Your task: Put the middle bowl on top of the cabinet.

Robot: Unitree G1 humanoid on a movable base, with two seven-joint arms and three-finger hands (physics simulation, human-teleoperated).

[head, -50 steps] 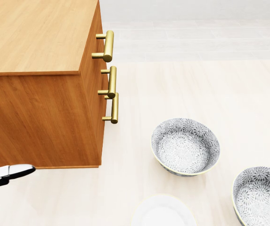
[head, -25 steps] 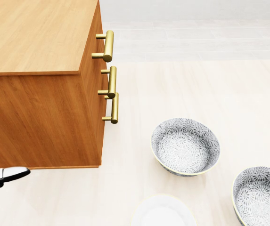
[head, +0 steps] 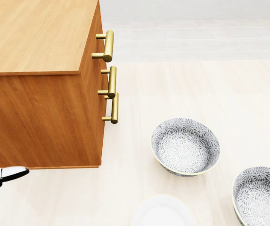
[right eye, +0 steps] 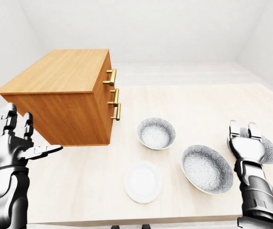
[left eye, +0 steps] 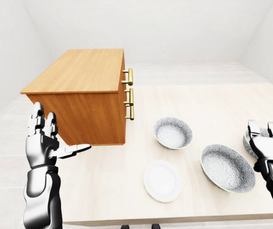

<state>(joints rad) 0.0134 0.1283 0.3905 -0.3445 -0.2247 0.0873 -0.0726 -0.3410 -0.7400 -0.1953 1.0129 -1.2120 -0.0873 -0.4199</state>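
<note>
1. Right-eye view is showing the right hand (right eye: 244,149) hovering over the right end of the desk (right eye: 79,191), its fingers (right eye: 233,130) pointing straight up, spread and gripping nothing.
2. Just left of and below those fingers, the middle bowl (right eye: 207,169) is sitting upright on the desk, untouched. I am judging it the middle one because a patterned bowl is lying on either side of it.
3. Right behind the fingers, the third bowl (right eye: 268,151) is showing only in part, the hand hiding the rest.
4. Farther left of the fingers, the first bowl (right eye: 156,133) and a white plate (right eye: 142,182) are resting apart from each other.
5. Well apart to the left, the cabinet (right eye: 55,76) is standing on the desk, its brass handles (right eye: 111,77) facing the bowls.
6. Beside the cabinet's lower corner, the left hand (right eye: 12,143) is floating with its fingers (right eye: 43,150) open and empty.
7. The reach is looking like the step in hand. The right fingers are needing to tip downward and settle over the middle bowl's nearest rim, one inside the wall and the others outside.
8. Closing firmly before lifting is likely mattering, since the sloped wall could slip.
9. Keeping clear of the third bowl, then carrying the bowl level and high enough to pass the cabinet's top edge, is seeming wise.
</note>
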